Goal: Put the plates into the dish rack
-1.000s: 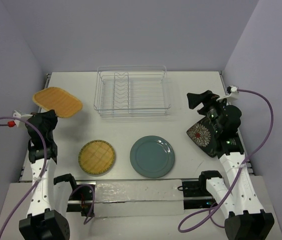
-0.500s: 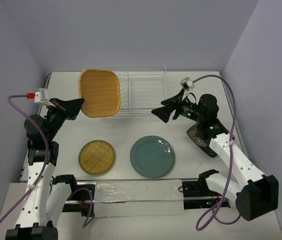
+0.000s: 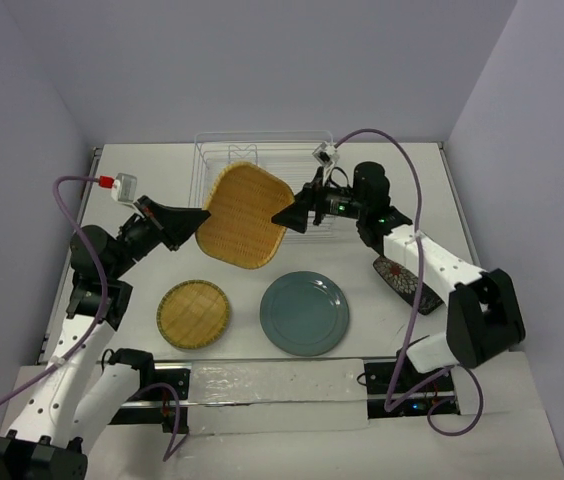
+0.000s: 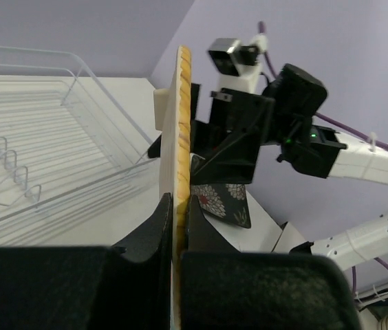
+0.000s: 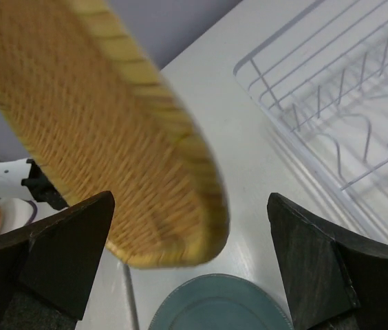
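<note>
My left gripper is shut on the edge of the orange-tan rounded square plate and holds it up in the air in front of the wire dish rack. In the left wrist view the plate stands edge-on between my fingers. My right gripper is open at the plate's right edge; its fingers frame the plate. The small yellow plate and the teal plate lie on the table. The dark floral plate lies at the right, partly under my right arm.
The dish rack stands at the back of the white table, with upright dividers on its left half. Lavender walls enclose the table on three sides. A clear strip lies along the near edge between the arm bases.
</note>
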